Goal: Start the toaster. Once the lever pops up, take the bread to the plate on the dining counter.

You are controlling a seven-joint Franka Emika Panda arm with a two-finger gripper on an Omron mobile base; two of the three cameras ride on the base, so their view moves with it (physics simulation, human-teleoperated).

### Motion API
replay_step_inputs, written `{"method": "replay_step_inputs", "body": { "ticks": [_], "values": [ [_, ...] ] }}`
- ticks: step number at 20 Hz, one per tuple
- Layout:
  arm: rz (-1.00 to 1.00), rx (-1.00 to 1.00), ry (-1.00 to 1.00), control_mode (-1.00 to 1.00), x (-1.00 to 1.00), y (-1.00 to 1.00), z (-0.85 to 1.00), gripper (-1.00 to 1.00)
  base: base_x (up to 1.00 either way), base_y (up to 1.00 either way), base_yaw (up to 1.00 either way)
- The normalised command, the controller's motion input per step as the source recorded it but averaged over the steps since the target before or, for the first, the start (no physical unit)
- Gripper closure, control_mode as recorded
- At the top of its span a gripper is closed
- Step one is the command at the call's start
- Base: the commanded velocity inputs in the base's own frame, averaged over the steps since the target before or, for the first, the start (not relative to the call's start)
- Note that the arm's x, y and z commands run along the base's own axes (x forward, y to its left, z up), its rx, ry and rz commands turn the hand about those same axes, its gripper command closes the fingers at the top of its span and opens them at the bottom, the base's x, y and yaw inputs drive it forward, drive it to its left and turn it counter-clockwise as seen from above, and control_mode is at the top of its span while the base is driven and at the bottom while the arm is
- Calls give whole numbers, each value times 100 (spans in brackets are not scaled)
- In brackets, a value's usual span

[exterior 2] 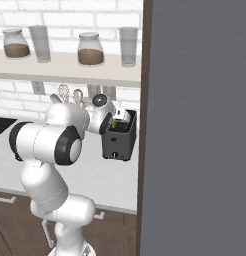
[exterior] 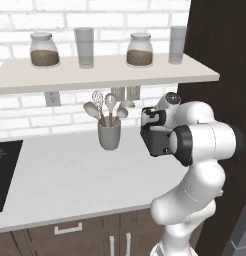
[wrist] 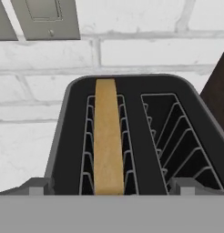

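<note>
The black toaster [exterior 2: 120, 137] stands on the white tabletop [exterior: 70, 180] at the centre of the right base view, close against the dark tall panel [exterior 2: 195, 125] that covers the right half of that frame. In the left base view the toaster [exterior: 154, 137] is at the centre right, partly hidden behind the white arm. In the hand view the toaster [wrist: 127, 136] is seen from above, in the middle of the frame, with its two slots open to the camera. The bread [wrist: 107, 141] stands upright on its edge in the left slot, between the wire guides; the right slot has only the wires in it.

The claw [wrist: 111, 187] is just above the top of the toaster. Its two light grey fingertips [wrist: 38, 185] show at the lower left and lower right of the hand view, wide apart, one on each side of the toaster's top, and nothing is between them.

Around the toaster: a grey utensil cup [exterior: 109, 134] with spoons and a whisk stands on the tabletop to the left of it in the left base view, near the brick wall. Above, a shelf [exterior: 105, 72] carries two jars [exterior: 44, 50] with brown contents and two tall glasses [exterior: 85, 47]. A black cooktop [exterior: 2, 170] lies at the left edge of the left base view. Grey wall outlets [wrist: 45, 18] are at the upper left of the hand view.
</note>
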Motion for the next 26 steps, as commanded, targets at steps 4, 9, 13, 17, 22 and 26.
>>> {"method": "replay_step_inputs", "body": {
  "ticks": [4, 9, 13, 17, 22, 26],
  "values": [
    [0, 0, 0, -100, 17, 0, -19, -100, 0, 0, 0],
    [0, 0, 0, -100, 16, 0, -21, -100, 0, 0, 0],
    [0, 1, 0, -100, 7, 0, -22, -100, 0, 0, 0],
    [0, 2, 0, -100, 2, 0, -15, -100, 0, 0, 0],
    [0, 1, 0, -100, 5, 0, -10, 100, 0, 0, 0],
    [0, 0, 0, -100, 5, 0, 0, 100, 0, 0, 0]
  ]
}}
